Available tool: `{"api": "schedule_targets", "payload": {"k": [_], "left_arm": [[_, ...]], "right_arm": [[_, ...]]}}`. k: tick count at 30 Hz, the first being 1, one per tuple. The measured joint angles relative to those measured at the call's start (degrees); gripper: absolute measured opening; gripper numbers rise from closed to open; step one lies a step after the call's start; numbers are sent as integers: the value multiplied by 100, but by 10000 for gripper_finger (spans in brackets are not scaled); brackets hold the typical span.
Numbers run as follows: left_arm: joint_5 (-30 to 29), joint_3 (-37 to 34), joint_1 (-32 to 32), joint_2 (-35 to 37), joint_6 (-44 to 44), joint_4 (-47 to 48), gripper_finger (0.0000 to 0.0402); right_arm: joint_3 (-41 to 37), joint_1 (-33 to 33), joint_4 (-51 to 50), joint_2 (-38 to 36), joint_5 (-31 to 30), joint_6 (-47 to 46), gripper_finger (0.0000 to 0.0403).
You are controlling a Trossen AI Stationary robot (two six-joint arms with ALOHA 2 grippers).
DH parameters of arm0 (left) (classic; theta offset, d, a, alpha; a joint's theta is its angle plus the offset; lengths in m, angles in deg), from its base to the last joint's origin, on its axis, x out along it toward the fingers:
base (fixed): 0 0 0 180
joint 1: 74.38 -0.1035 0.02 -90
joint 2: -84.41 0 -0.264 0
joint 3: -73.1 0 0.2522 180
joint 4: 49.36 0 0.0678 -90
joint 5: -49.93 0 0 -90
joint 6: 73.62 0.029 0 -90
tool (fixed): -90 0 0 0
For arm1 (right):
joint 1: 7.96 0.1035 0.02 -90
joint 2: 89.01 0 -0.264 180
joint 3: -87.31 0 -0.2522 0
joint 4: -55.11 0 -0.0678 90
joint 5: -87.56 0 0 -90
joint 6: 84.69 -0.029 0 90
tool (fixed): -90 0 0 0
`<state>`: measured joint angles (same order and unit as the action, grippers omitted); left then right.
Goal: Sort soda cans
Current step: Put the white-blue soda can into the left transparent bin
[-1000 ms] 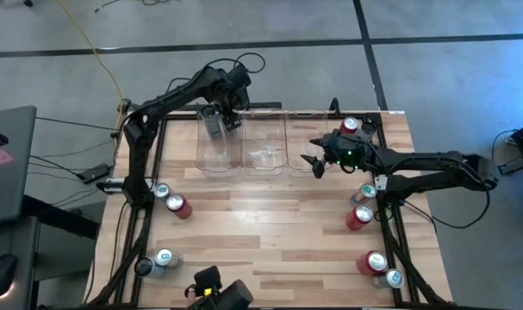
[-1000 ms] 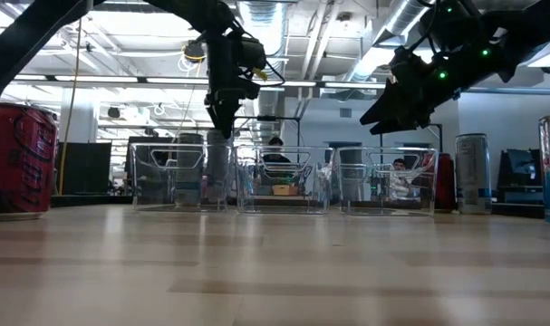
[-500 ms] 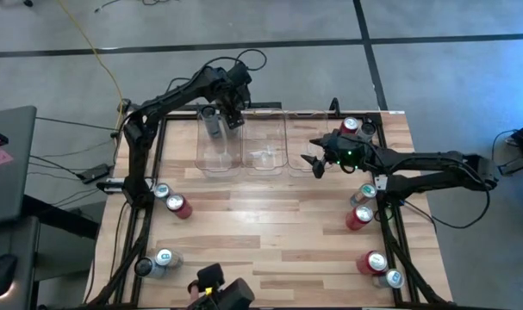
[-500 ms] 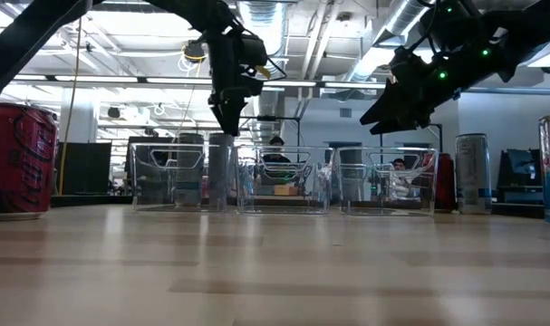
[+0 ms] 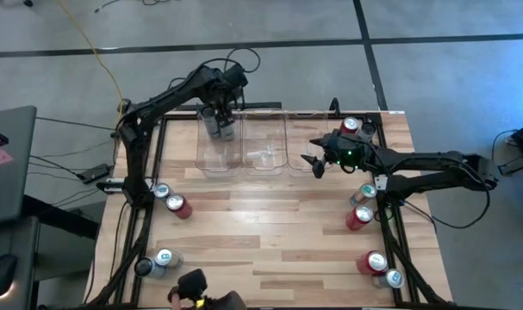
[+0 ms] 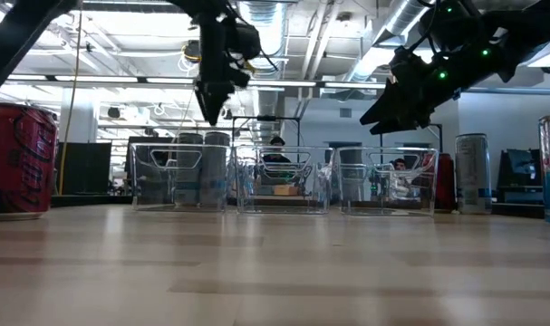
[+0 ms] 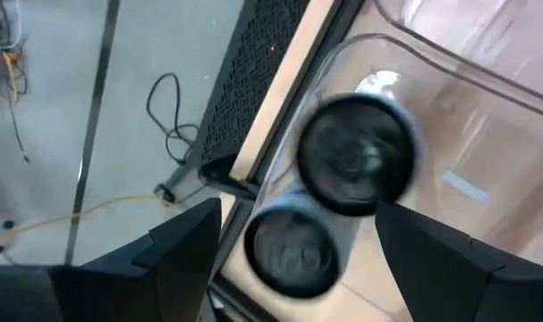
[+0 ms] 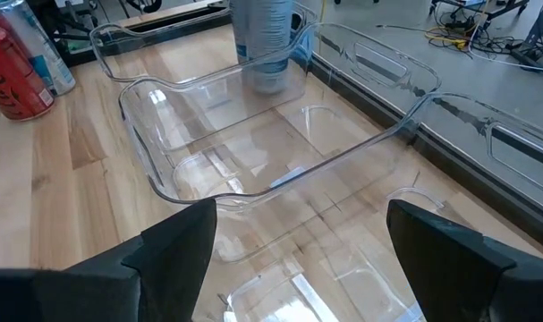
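Three clear bins stand side by side at the table's far side: left bin (image 5: 201,162), middle bin (image 5: 265,168), right bin (image 5: 297,129). Two dark grey soda cans (image 7: 356,154) (image 7: 292,253) stand upright on their bases in the left bin's far end, and they also show in the low view (image 6: 217,167). My left gripper (image 5: 217,109) (image 6: 209,110) hangs open above them, clear of their tops. My right gripper (image 5: 314,162) (image 8: 298,259) waits open over the right bin's near end, with nothing between its fingers.
Loose cans stand along both table sides: a silver one (image 5: 162,191) and a red one (image 5: 179,207) on the left, two more (image 5: 158,261) near the front left. On the right stand red cans (image 5: 349,127) (image 5: 358,217) (image 5: 375,263) and silver-blue ones (image 5: 364,191). The wooden middle is bare.
My left gripper has risen off the top of the grey can in the left bin and drifted a little toward the table's left edge. The can stays upright in the bin beside the other one.
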<state>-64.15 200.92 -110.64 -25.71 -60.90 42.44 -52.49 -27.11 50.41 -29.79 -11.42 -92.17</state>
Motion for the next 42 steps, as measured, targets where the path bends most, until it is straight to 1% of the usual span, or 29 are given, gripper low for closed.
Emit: {"api": "schedule_targets", "payload": {"k": [5, 11, 17, 21, 23, 26, 32, 37, 40, 42], "left_arm": [[6, 0, 124, 402, -257, -250, 293], [15, 0, 462, 877, -630, -9, 293], [3, 0, 1048, 1501, -1160, 446, 293], [-288, -92, 1570, 1998, -1454, 556, 293], [-315, -269, 1806, 2289, -1640, 549, 293], [-328, -566, 2158, 2654, -2214, 572, 293], [-557, -1508, 2938, 3338, -3240, 624, 293], [-555, -2349, 3702, 3808, -4188, 734, 293], [-320, -2716, 4205, 3975, -4917, 1176, 293], [115, -2967, 4532, 4060, -5326, 1211, 293]], "right_arm": [[0, 2, 40, 0, 0, -8, 350], [0, 44, 26, 0, 2, -68, 350], [0, 42, -12, 0, 2, -65, 350], [0, 43, -32, 0, 0, -66, 350], [0, 64, -102, 0, 1, -93, 350], [0, 140, -144, 2, 0, -99, 350], [0, 333, 82, 2, 0, -27, 350], [0, 556, 255, 2, 0, 96, 350], [0, 677, 376, 2, 0, 187, 350], [0, 733, 499, 2, 0, 194, 350]]}}
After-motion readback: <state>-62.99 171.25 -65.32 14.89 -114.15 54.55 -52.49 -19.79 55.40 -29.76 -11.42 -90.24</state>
